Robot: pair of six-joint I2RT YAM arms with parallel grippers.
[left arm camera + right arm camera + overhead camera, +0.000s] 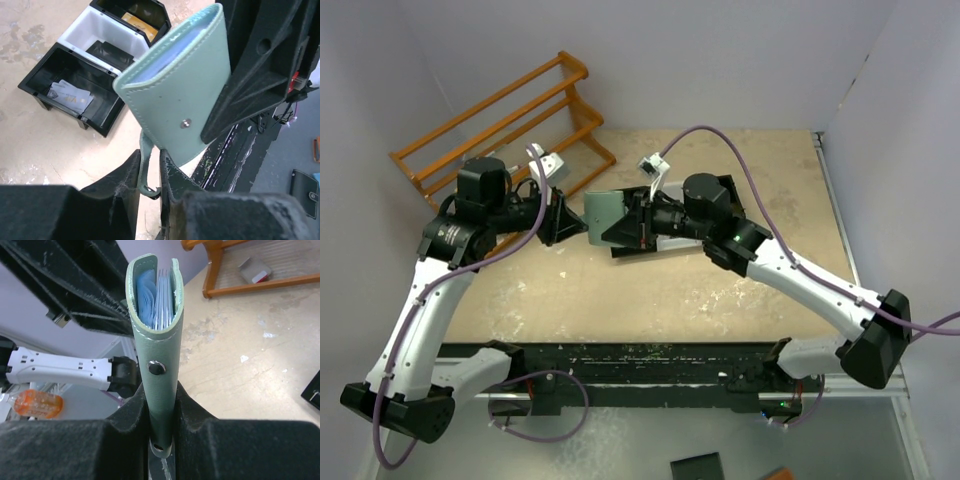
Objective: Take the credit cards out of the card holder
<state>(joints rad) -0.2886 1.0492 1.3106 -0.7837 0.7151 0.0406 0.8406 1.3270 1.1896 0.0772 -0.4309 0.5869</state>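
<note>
The small bifold card holder [152,340], smooth muted teal-green leather-like material with stitched edges and a round metal snap, is held off the table near its middle, between the two arms. The right gripper [160,395] clamps it edge-on, its matte black fingers pressed flat against both covers at the end opposite the snap tab. The free end gapes slightly and shows a light blue lining and the thin pale edges of sheets packed inside. The left gripper [150,172] has its scuffed black fingers drawn narrow, and the holder's slim snap tab [144,150] hangs down into the slit between them; I cannot tell whether they pinch it. On the scratched, pale beige table [30,140], below and to the right of the holder, sits a hard plastic three-compartment tray [117,107], black at both ends and white in the middle. Thin flat credit cards [70,95] lie in it: a grey one in one black bin and a tan-printed one in the other. A slatted orange wooden rack [500,120] stands at the far left.
</note>
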